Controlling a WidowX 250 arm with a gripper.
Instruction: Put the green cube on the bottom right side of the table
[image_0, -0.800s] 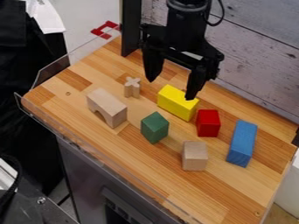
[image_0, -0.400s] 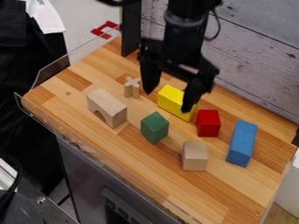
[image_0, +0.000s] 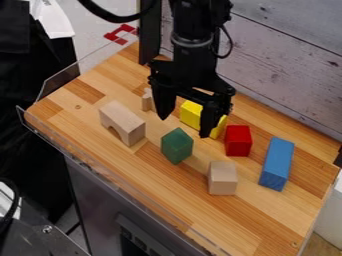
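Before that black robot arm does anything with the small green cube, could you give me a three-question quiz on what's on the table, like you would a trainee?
1. True or false: the black two-finger gripper has its fingers spread apart, with nothing held between them.
2. Multiple choice: what colour is the long rectangular block farthest right in the view?
A) green
B) red
C) blue
3. Fill in the gap: the pale wooden block to the left of the small green cube has an ____-shaped opening cut into it.

Key: 1 true; 2 C; 3 arch.
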